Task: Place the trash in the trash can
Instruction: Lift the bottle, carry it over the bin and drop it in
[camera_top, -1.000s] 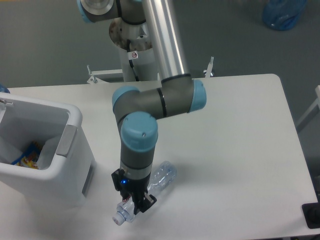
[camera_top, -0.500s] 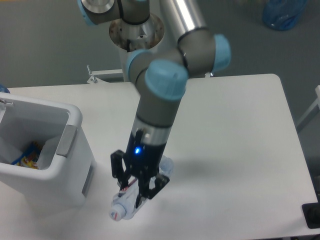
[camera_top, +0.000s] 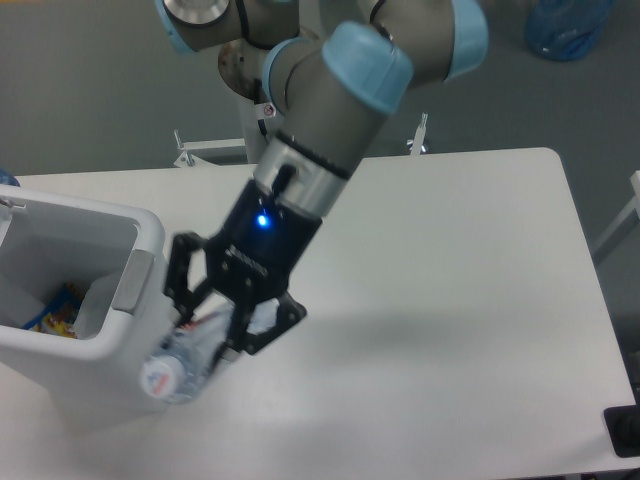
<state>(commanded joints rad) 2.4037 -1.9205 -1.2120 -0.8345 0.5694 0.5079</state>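
A clear crushed plastic bottle (camera_top: 180, 362) hangs in the air, cap end toward the camera, with my gripper (camera_top: 212, 322) shut on its middle. It sits in front of the near right corner of the trash can (camera_top: 150, 235), a large white bin at the table's left. Inside the bin, a white sheet and a colourful wrapper (camera_top: 58, 308) show at the bottom. The tissue wad is out of view.
The white table (camera_top: 450, 300) stretches to the right of the arm. The arm's base post (camera_top: 265, 110) stands behind the table's far edge. A blue bag (camera_top: 565, 25) lies on the floor at top right. A black object (camera_top: 625, 430) pokes in at the lower right.
The gripper has lifted the bottle off the table and carried it up and to the left, toward the bin. The arm has swung closer to the camera.
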